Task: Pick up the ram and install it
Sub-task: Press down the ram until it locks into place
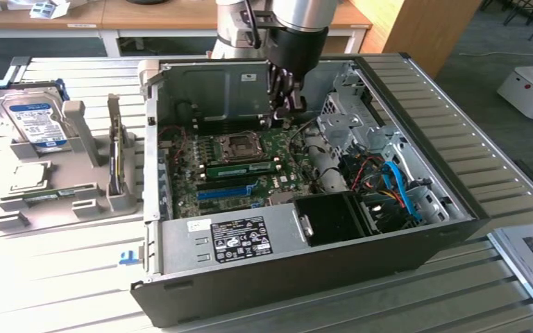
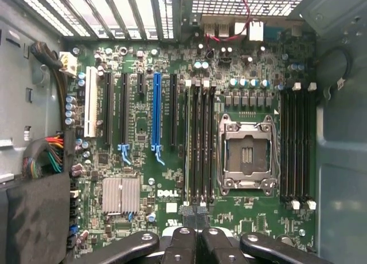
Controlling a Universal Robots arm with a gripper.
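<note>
Since the ram (image 1: 239, 167) looks seated beside the socket (image 1: 241, 144), we judge it needs pressing home: the gripper (image 2: 198, 216), fingers together and empty, hangs over one end; push straight down.

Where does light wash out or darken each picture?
Exterior view: strong light bleaches the table at that view's left, while the inside of the case sits in shade. Wrist view: the vent slots glow white from behind, and the black box stays dark.
</note>
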